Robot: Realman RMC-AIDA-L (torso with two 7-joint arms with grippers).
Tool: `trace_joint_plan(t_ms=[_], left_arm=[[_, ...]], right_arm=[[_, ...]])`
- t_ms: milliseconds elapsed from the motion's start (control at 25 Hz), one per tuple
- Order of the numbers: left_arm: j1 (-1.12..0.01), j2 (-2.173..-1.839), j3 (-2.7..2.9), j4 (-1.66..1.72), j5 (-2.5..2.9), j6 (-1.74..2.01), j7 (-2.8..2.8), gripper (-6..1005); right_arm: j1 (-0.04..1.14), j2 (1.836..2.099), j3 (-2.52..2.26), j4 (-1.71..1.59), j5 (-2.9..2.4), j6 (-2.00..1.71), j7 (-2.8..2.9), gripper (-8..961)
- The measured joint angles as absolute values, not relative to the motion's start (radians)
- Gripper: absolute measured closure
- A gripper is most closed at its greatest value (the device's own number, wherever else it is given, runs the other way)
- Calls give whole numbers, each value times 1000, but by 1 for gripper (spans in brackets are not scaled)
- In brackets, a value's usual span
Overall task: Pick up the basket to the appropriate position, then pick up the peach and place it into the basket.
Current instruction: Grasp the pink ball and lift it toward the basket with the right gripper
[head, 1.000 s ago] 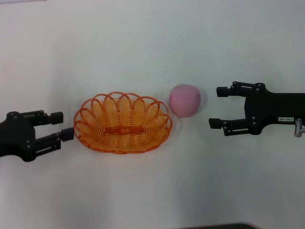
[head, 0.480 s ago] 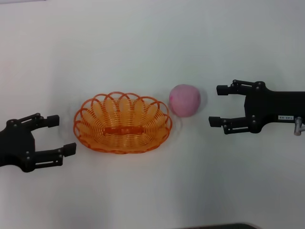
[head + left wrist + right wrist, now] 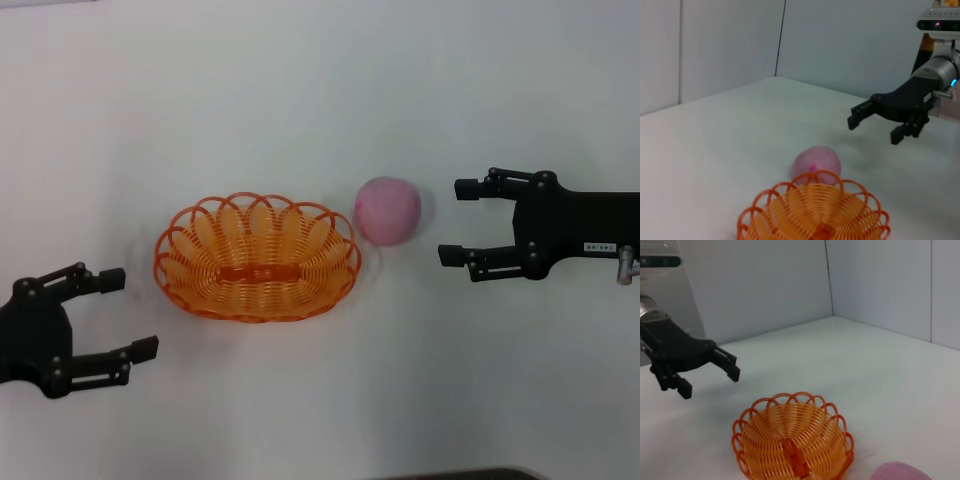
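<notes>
The orange basket [image 3: 257,258] sits on the white table, left of centre in the head view. It also shows in the left wrist view [image 3: 815,215] and the right wrist view [image 3: 792,442]. The pink peach [image 3: 388,210] rests on the table just off the basket's right rim, and shows in the left wrist view [image 3: 816,164] and at the right wrist view's edge [image 3: 900,472]. My left gripper [image 3: 128,312] is open and empty, apart from the basket, to its near left. My right gripper [image 3: 455,222] is open and empty, a short way right of the peach.
The white table [image 3: 300,90] stretches bare behind the basket. Pale walls [image 3: 715,45] close off the table's far sides in the wrist views. A dark edge [image 3: 460,474] shows at the table's near side.
My left gripper has drawn back from the basket's left rim toward the near left and opened wider. The right gripper, basket and peach have not moved.
</notes>
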State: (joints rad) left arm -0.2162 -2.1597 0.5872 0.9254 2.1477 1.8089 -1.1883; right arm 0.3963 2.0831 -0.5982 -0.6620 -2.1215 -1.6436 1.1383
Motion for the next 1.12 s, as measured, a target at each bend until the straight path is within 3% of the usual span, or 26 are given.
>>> trace_joint_plan(t_ms=[840,1120], left_arm=[[-174,-2155,583,866,2151,1779,-1138,116],[-173,-2157,581,870,2147,1781,-1143,117]], right_arm=[[394,2082,-598,-654,-2122,-1649,1141,29],[399,2067,-598,-675,-2123,-1676,1284,25]])
